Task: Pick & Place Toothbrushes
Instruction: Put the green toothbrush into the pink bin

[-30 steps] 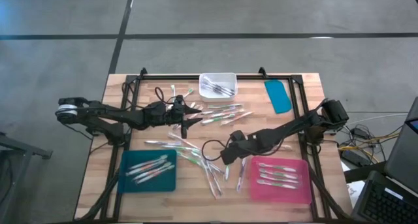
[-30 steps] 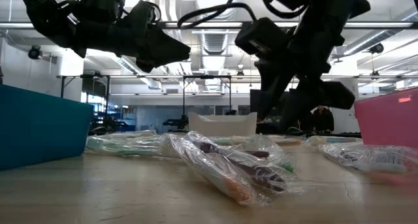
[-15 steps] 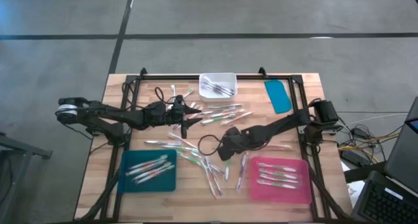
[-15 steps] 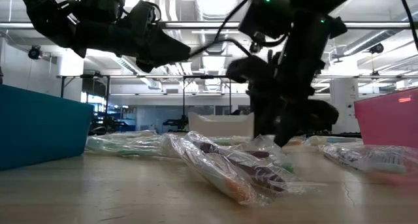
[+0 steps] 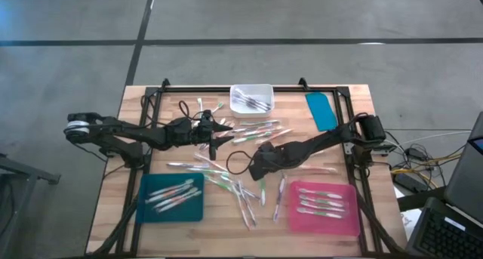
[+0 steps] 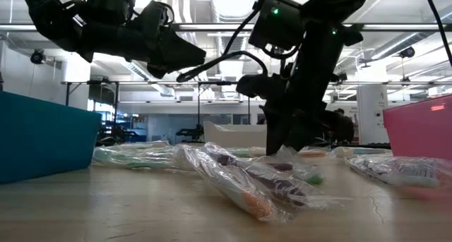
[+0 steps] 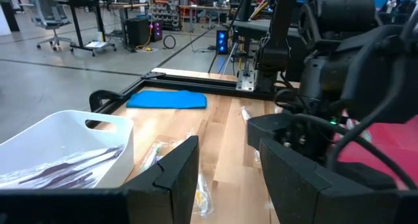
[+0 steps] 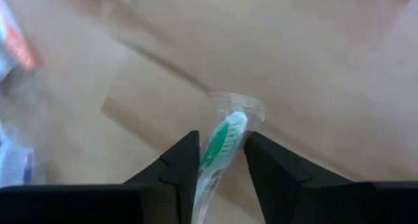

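Right jaws (image 8: 221,162) are closing around a green wrapped toothbrush (image 8: 222,140) among loose ones; left jaws (image 7: 225,175) gape.

Table layout: three containers, a lid, loose stock

A bin (image 5: 251,97) sits at the table's (image 5: 355,115) far edge with a flat lid (image 5: 321,110) to its right; one tray (image 5: 172,196) lies near-left, another tray (image 5: 324,207) near-right, each holding toothbrushes (image 5: 241,191), with more scattered between them and in the bin.
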Robot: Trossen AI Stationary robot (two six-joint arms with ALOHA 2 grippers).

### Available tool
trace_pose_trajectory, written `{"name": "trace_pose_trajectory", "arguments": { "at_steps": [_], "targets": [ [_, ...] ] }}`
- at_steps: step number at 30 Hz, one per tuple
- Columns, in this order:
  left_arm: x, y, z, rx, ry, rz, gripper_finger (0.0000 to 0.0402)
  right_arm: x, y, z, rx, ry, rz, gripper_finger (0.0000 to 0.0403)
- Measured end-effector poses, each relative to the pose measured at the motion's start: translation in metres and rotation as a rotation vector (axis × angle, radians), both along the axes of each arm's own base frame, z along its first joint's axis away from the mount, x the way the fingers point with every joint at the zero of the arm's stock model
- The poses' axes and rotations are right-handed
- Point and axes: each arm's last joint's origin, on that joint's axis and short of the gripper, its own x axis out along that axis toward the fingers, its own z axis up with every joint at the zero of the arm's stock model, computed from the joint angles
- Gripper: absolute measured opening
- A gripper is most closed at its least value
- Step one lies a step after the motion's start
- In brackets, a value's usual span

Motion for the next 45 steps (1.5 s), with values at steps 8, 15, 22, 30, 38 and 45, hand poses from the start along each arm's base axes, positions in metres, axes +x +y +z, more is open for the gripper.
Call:
{"name": "trace_pose_trajectory", "arguments": {
  "at_steps": [8,15,22,30,38,45],
  "targets": [
    [0.0,0.0,0.0,0.0,0.0,0.001,0.0167,0.0,-0.013,-0.001,-0.028,0.018,0.032,0.0045],
    [0.0,0.0,0.0,0.0,0.0,0.001,0.0167,0.006,-0.016,0.005,-0.047,0.001,0.066,0.0022],
    [0.0,0.0,0.0,-0.001,0.001,0.001,0.0167,0.018,-0.023,0.032,-0.081,-0.046,0.14,0.0022],
    [0.0,0.0,-0.002,-0.006,0.017,0.001,0.0167,0.021,-0.03,0.091,-0.131,0.05,0.266,0.0022],
    [0.0,0.0,-0.002,-0.008,0.024,0.001,0.0167,0.015,-0.025,0.153,-0.151,0.163,0.377,0.0022],
    [0.0,0.0,-0.002,-0.008,0.024,0.001,0.0167,0.001,-0.007,0.19,-0.147,0.241,0.447,0.0022]
  ]
}}
